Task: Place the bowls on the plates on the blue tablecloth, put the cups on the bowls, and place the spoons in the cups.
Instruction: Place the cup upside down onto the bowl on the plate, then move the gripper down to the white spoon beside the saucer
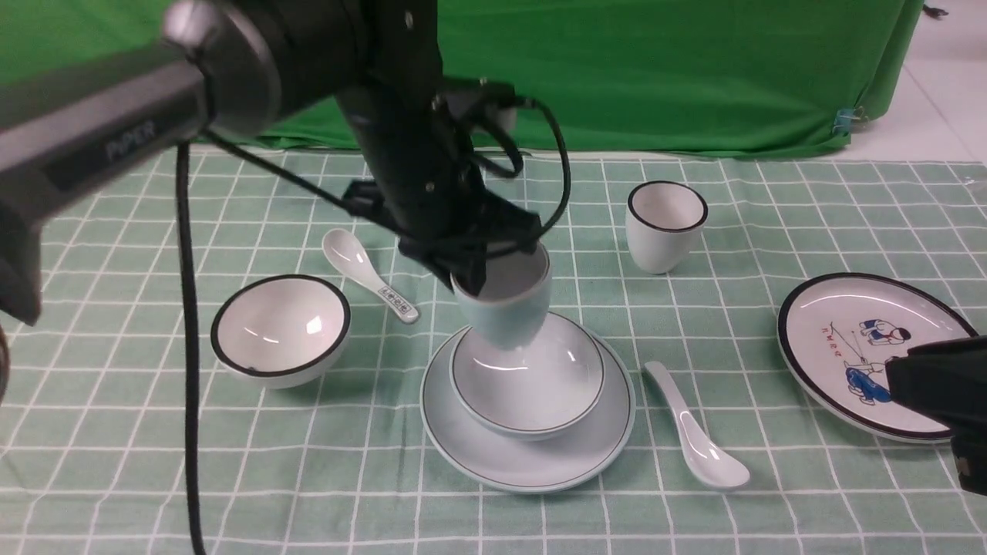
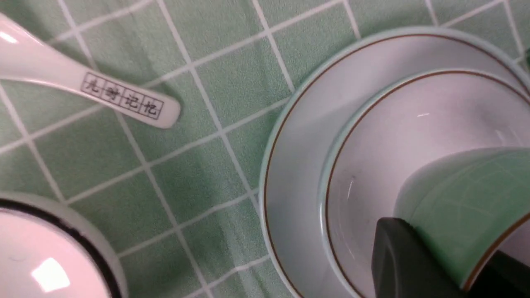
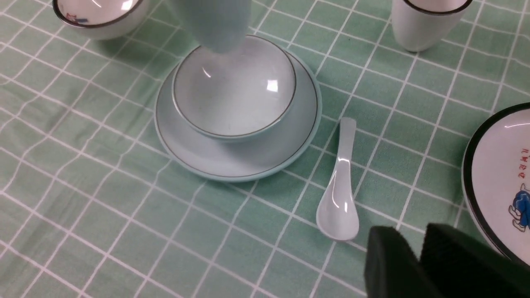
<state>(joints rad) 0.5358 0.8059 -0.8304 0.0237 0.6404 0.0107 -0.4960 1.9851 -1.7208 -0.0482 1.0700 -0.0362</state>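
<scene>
My left gripper (image 1: 482, 281) is shut on the rim of the pale blue cup (image 1: 505, 304), one finger inside and one outside. The cup hangs tilted over the pale blue bowl (image 1: 532, 381), which sits on the pale blue plate (image 1: 540, 455). Whether the cup's base touches the bowl I cannot tell. The white bowl (image 1: 281, 330) and patterned spoon (image 1: 370, 275) lie to the left. Farther right are the white cup (image 1: 666, 225), the plain spoon (image 1: 698, 428) and the cartoon plate (image 1: 871, 351). My right gripper (image 3: 412, 234) hovers slightly open and empty near the cartoon plate (image 3: 497, 165).
The blue tablecloth (image 1: 116, 462) covers the whole table. A bright green backdrop cloth (image 1: 694, 69) hangs along the far edge. My left arm's cable (image 1: 185, 308) hangs down to the left of the white bowl.
</scene>
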